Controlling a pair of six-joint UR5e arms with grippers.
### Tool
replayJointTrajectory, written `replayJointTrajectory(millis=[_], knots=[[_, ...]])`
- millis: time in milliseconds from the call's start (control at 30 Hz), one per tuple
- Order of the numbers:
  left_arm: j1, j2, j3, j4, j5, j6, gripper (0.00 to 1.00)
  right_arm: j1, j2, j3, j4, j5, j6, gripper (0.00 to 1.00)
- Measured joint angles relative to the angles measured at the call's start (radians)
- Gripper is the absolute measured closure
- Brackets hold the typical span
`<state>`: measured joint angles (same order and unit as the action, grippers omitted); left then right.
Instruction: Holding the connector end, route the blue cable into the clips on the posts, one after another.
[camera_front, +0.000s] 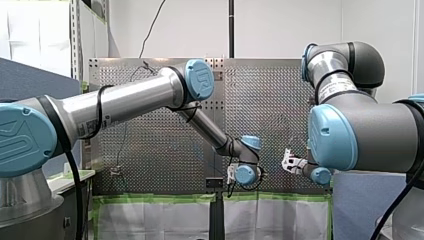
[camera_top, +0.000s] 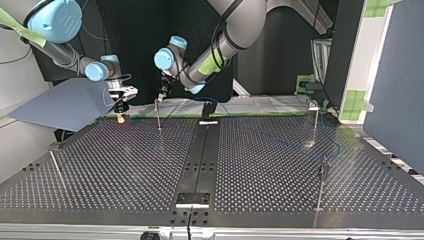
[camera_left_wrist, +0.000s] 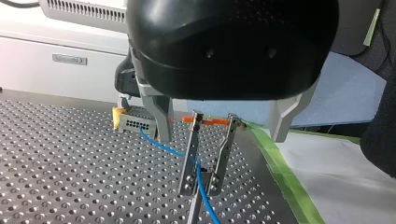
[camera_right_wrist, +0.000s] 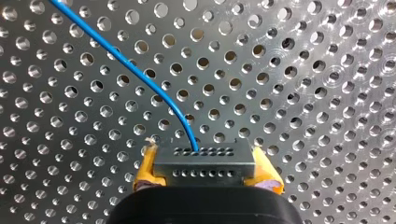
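Observation:
My right gripper (camera_right_wrist: 205, 179) is shut with its yellow pads on the grey connector (camera_right_wrist: 204, 164), low over the perforated table. The blue cable (camera_right_wrist: 140, 77) leaves the connector's face and runs away across the holes. In the left wrist view the cable (camera_left_wrist: 201, 186) passes through a metal clip (camera_left_wrist: 208, 154) on a post. My left gripper (camera_left_wrist: 220, 138) stands open just above that clip, one finger on each side, holding nothing. The connector (camera_left_wrist: 134, 123) lies just beyond it. In the top view my left gripper (camera_top: 162, 94) hangs over the post (camera_top: 158, 116), with my right gripper (camera_top: 120, 104) beside it.
Other thin posts stand on the table: two at the top view's right (camera_top: 315, 125) (camera_top: 321, 187) and one at its left (camera_top: 54, 165). A black rail (camera_top: 200, 155) runs down the table's middle. Green tape (camera_left_wrist: 280, 168) marks the table edge close to the clip.

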<state>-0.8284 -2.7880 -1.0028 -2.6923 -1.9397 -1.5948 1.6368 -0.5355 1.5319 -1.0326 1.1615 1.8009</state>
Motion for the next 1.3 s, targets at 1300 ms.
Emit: replayJointTrajectory(millis=[1300], knots=[[0.02,0.261,-0.267,0.199,-0.013,-0.161,0.0,-0.022,0.002,0.0,0.02,0.005,0.0,1.0]])
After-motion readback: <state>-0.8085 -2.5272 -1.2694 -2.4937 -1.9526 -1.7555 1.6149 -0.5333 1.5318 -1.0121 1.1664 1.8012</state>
